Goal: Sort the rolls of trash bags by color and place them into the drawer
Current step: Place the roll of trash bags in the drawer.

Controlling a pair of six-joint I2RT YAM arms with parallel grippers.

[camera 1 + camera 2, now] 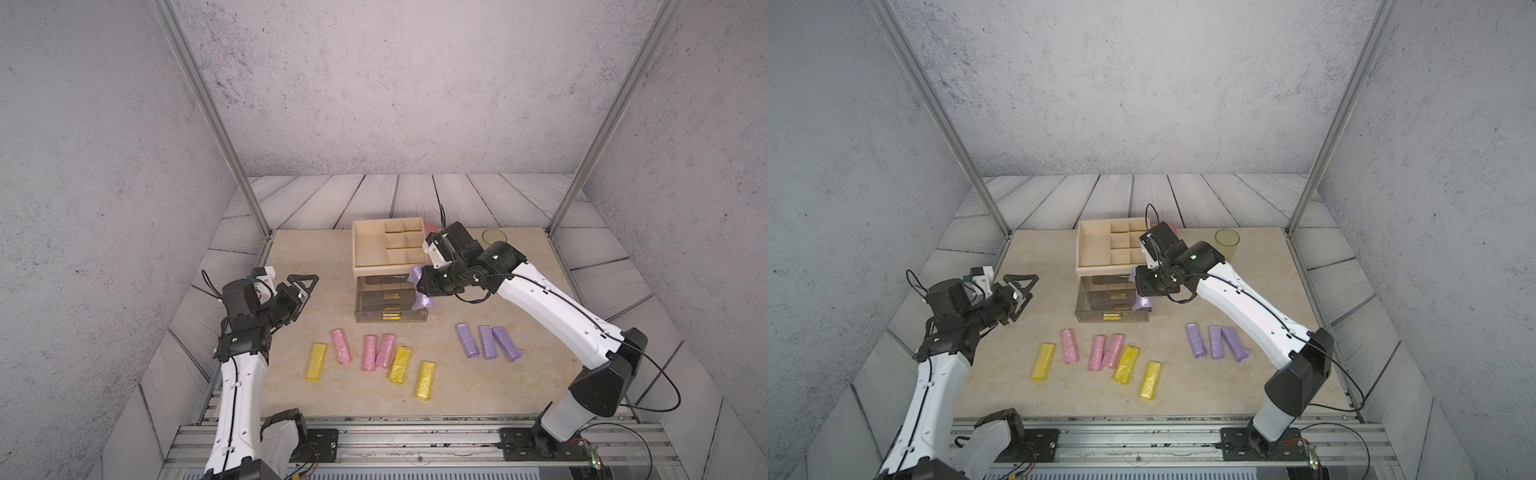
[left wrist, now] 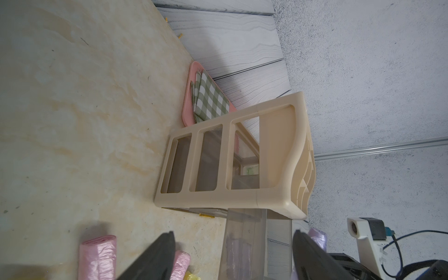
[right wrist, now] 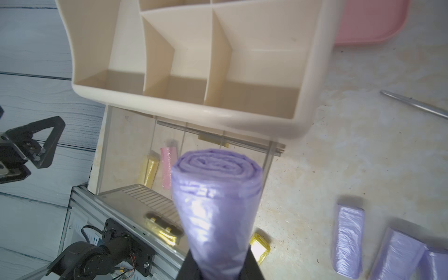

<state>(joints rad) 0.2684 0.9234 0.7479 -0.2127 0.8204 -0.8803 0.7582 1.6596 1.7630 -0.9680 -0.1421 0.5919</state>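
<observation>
Purple crinkly plastic juts past the right fingers, which pinch one purple roll around its middle, ready for the clear drawer. It stands pulled open just below them, under the cream organiser. Held lengthwise, the roll can probably lie flat along one drawer side, leaving room for other colours. Empty and spread, the left fingers hang well apart from the drawer, probably so as not to block the right arm. Three purple rolls lie to the right of the right fingers on the worktop; pink rolls and yellow rolls lie nearer the left fingers
</observation>
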